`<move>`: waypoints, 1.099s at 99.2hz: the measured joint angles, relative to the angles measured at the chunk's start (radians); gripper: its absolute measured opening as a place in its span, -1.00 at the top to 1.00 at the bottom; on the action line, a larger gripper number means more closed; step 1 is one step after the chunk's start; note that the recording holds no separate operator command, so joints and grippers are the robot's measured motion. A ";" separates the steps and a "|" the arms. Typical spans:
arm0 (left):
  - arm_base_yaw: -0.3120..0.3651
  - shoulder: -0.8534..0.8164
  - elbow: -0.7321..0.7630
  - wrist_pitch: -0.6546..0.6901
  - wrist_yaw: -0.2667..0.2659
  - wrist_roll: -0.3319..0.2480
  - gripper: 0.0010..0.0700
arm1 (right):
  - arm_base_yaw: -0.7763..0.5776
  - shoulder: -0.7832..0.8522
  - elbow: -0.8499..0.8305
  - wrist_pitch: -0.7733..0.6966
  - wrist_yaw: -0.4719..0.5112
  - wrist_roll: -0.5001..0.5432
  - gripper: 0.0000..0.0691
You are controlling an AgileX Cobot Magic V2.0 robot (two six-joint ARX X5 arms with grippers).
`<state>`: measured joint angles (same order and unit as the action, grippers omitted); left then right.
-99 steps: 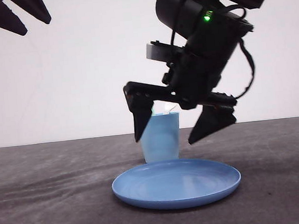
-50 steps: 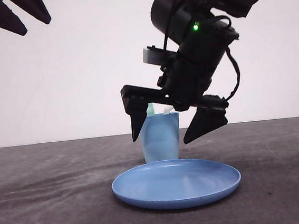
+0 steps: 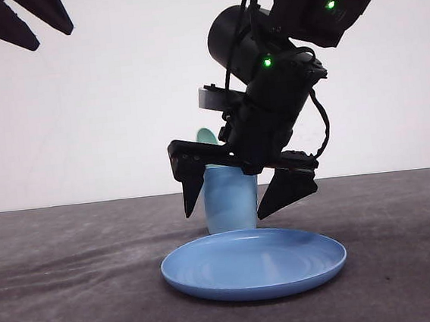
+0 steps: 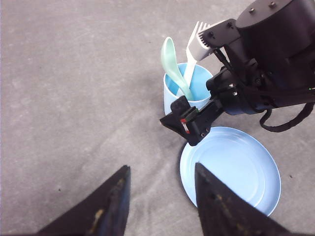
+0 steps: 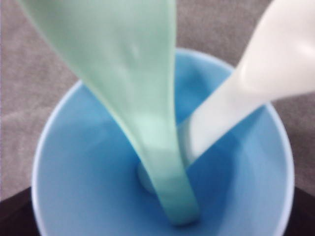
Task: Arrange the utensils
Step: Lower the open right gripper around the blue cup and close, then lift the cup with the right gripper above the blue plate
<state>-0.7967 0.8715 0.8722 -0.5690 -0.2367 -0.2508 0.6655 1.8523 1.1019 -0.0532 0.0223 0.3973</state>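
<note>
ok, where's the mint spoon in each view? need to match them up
Front view: spoon, just its bowl tip poking above the cup, left of the right arm.
Left wrist view: spoon standing in the cup, bowl up, beside the fork.
Right wrist view: spoon close up, running down to the cup's bottom.
Shared landmark: the cup.

Right hand (image 3: 230, 201) hides most of the spoon (image 3: 207, 137) and cup (image 3: 231, 205) rim
</note>
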 joint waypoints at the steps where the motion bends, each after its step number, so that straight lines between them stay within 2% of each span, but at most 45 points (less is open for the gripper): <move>1: 0.000 0.000 0.000 0.000 0.000 0.000 0.33 | 0.000 0.000 0.000 0.001 0.000 0.000 -0.94; 19: 0.000 0.000 0.000 0.000 0.000 0.001 0.33 | 0.000 0.000 0.000 0.005 0.004 -0.009 -0.43; 32: 0.000 0.000 0.000 0.000 0.000 0.001 0.33 | 0.000 0.000 0.001 0.005 0.010 -0.028 -0.25; 61: 0.000 0.000 0.000 0.000 0.000 0.001 0.33 | 0.002 -0.060 0.003 -0.065 0.027 -0.082 -0.23; 109: 0.000 0.000 0.000 0.000 0.000 0.003 0.33 | 0.076 -0.506 0.003 -0.333 0.030 -0.246 -0.22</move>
<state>-0.7967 0.8715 0.8722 -0.5690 -0.2367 -0.2478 0.7418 1.3464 1.1049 -0.3859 0.0521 0.1513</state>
